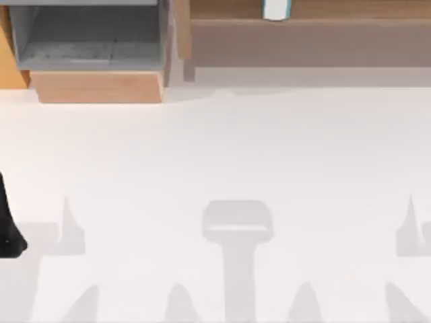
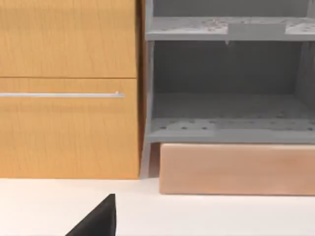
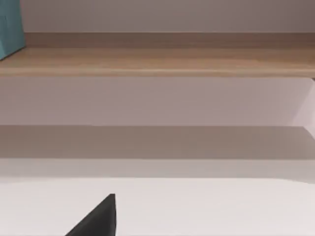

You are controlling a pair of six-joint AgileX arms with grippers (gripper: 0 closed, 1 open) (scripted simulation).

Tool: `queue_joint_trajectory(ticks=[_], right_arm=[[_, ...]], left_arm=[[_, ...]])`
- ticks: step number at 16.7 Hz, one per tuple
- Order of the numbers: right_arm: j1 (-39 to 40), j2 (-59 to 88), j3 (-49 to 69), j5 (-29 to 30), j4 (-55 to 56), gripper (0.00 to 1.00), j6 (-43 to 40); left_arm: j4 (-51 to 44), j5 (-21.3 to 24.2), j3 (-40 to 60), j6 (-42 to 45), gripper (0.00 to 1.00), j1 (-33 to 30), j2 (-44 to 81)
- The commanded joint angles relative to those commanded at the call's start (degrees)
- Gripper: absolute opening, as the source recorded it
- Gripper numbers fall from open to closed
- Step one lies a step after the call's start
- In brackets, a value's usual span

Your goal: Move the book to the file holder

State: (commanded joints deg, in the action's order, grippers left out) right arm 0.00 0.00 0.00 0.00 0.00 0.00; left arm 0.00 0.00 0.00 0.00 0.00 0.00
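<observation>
The white table (image 1: pixel 222 155) takes most of the top view, and grey shadows lie on its near part. At its far edge, on the right side, stands the long brown wooden shelf (image 1: pixel 310 33). In the right wrist view the same shelf (image 3: pixel 157 59) runs across the picture, with its shadow on the table under its top board.

At the far left of the table stands the file holder (image 1: pixel 94 60), a grey box with a speckled grey inside and a light tan wooden front. The left wrist view shows the file holder (image 2: pixel 226 113) from the front: it has grey levels inside and the tan front board (image 2: pixel 236 169) below. Just beside it stands an orange wooden cabinet (image 2: pixel 69 88) with a thin metal handle (image 2: pixel 59 95).

The book (image 1: pixel 276 9) stands upright on the top board of the shelf, well apart from the file holder. In the right wrist view its teal cover (image 3: pixel 11 27) appears at the edge of the picture, on the top board.

The left arm (image 1: pixel 8 222) is a dark shape at the left edge of the table. A dark part of each gripper shows in its own wrist view, but it cannot be told if the fingers of either gripper are apart or together.
</observation>
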Motion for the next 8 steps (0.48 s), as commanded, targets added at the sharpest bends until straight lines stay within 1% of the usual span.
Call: queue_joint_trajectory(ticks=[4,8], right_arm=[[0.0,0.0,0.0,0.0,0.0,1.00,0.0],[0.0,0.0,0.0,0.0,0.0,1.00,0.0]], left_arm=[[0.7,-0.8,1.2,0.1,1.00,-0.9,1.6],[4.7,-5.2,8.8,0.5,1.00,-6.2,11.3]])
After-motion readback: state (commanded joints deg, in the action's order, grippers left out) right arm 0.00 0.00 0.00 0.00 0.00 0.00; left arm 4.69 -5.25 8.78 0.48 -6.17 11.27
